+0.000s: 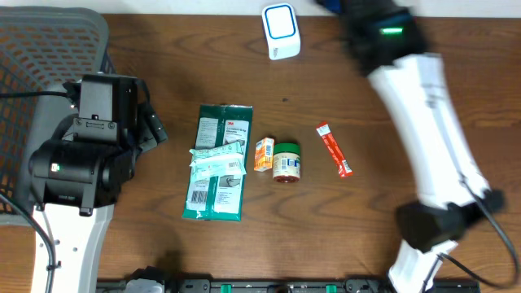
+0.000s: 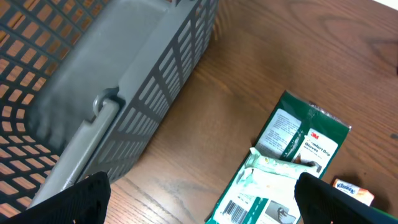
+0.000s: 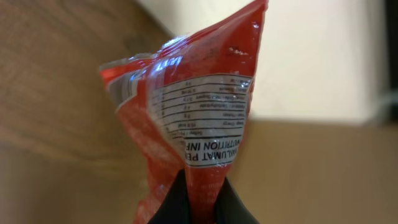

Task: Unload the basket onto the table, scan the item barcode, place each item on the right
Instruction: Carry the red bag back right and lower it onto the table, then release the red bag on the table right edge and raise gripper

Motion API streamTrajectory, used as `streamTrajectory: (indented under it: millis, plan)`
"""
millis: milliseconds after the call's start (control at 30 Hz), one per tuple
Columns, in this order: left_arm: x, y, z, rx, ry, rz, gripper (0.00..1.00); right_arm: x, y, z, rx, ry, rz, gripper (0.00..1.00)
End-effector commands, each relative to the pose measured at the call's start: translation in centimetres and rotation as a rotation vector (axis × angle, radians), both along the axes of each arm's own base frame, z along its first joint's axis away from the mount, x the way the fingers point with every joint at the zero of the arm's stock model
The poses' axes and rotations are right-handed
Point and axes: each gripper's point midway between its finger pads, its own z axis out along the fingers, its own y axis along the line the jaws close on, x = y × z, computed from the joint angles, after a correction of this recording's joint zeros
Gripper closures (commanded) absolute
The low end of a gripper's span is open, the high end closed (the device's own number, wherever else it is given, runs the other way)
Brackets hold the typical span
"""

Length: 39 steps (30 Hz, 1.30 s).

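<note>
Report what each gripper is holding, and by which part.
Right gripper pinches a red packet by one end, its nutrition panel facing the wrist camera. Left gripper is open, holding nothing.

Overhead top-down; wrists close; green pack [image 1: 224,130] shared

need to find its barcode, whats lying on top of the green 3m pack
A smaller pale green packet lies across the middle of the green 3M pack. A barcode shows near one end of the pack; the print under the packet is covered.
</note>
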Motion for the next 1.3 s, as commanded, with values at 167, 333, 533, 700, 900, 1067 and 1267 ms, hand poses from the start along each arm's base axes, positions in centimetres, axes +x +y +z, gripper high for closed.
streamTrajectory:
  millis: [167,333,533,700,900,1067,1267]
  plan:
    - [-0.1,0.5,0.2,0.016,-0.003,0.017,0.05,-4.4,-10.3,-5.4,0.616,0.214,-0.325,0.97]
    - [-0.1,0.5,0.2,0.016,-0.004,0.017,0.05,-6.7,-16.1,-9.1,0.743,0.271,-0.57,0.97]
    - [-0.1,0.5,0.2,0.016,-0.003,0.017,0.05,-9.4,-19.3,-17.0,0.812,0.396,-0.718,0.96]
    - [-0.1,0.5,0.2,0.016,-0.003,0.017,0.05,-9.9,-20.6,-23.3,0.82,0.389,-0.787,0.96]
    - [-0.1,0.5,0.2,0.016,-0.004,0.017,0.05,-9.1,-23.8,-27.7,0.797,0.224,-0.889,0.96]
    - [-0.1,0.5,0.2,0.016,-0.004,0.017,0.05,-9.5,-25.3,-29.5,0.805,0.165,-0.913,0.7]
    - [-0.1,0.5,0.2,0.016,-0.004,0.017,0.05,-9.7,-26.7,-28.3,0.823,0.135,-0.96,0.02]
